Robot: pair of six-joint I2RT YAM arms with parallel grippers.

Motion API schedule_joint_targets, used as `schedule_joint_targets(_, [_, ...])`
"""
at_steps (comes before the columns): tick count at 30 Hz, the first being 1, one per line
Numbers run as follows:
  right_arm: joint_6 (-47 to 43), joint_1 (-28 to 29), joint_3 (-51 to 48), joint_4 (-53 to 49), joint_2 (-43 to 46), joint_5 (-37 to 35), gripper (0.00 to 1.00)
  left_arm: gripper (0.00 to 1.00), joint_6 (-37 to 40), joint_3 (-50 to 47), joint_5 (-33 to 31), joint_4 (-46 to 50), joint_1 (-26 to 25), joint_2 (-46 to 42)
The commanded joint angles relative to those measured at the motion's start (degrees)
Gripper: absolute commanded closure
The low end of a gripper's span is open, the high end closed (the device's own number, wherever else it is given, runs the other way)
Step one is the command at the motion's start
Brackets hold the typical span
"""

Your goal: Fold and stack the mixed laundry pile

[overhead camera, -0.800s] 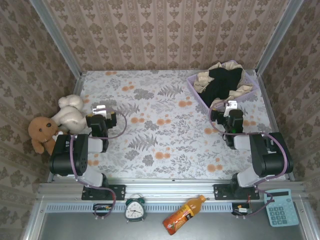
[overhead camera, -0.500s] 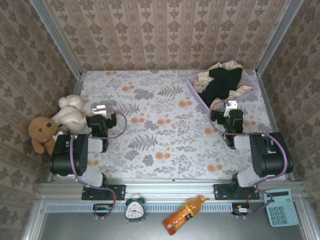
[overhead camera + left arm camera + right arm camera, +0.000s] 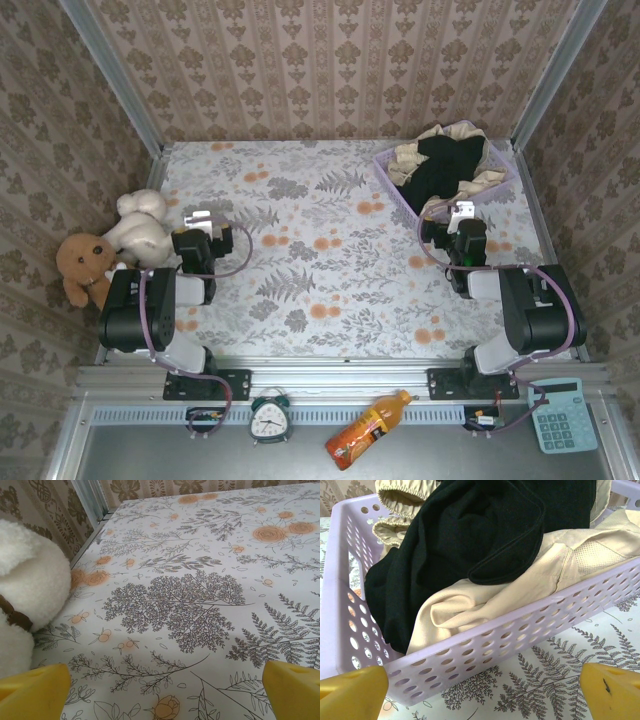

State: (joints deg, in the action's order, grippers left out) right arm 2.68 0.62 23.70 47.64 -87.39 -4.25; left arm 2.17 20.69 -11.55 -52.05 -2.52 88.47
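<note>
From above, my left claw (image 3: 197, 218) sits beside the white plush (image 3: 140, 222). My right claw (image 3: 461, 212) is just short of the basket (image 3: 386, 166) in the far right corner, where the black shirt (image 3: 445, 165) and beige garment (image 3: 408, 157) lie heaped.

Left wrist: that claw gapes wide over bare table (image 3: 200, 605), with the plush at its left.

Right wrist: that claw is wide too and holds nothing. The basket wall is close ahead, with the shirt draped over the beige.

The black T-shirt (image 3: 470, 535) lies crumpled over the beige garment (image 3: 485, 602). Both are heaped unfolded in the basket (image 3: 470, 665) at the far right, with beige cloth showing on either side of the black.
</note>
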Motion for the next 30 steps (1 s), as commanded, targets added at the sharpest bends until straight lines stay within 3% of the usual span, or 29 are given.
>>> schedule_joint_targets(1, [-0.7,0.0,0.2,0.4,-0.4,1.5,0.0,0.0,-0.8,1.5,1.4,0.4,0.3,0.0])
schedule_joint_targets(9, [-0.6,0.0,0.3,0.3,0.1,1.1,0.0,0.0,0.1,1.1,0.0,-0.5,-0.5,-0.4])
schedule_joint_targets(16, [4.3,0.7,6.5,-23.2,13.7,-5.1,0.0,0.0,4.8,7.6,-9.2,18.5,-7.6,-11.1])
schedule_joint_targets(20, [11.8,0.6,12.9,-37.8,17.9,-9.7,0.0,0.0,-2.7,13.5,-9.0,28.8,-9.1,-14.5])
schedule_joint_targets(25, [19.5,0.6,28.9,-58.2,10.9,-10.2,0.0,0.0,-13.9,21.6,-5.1,38.7,-11.6,-11.9])
schedule_joint_targets(30, [18.8,0.4,39.3,-60.7,-1.0,-13.2,0.0,0.0,-23.1,22.6,-1.6,39.2,-15.3,-9.5])
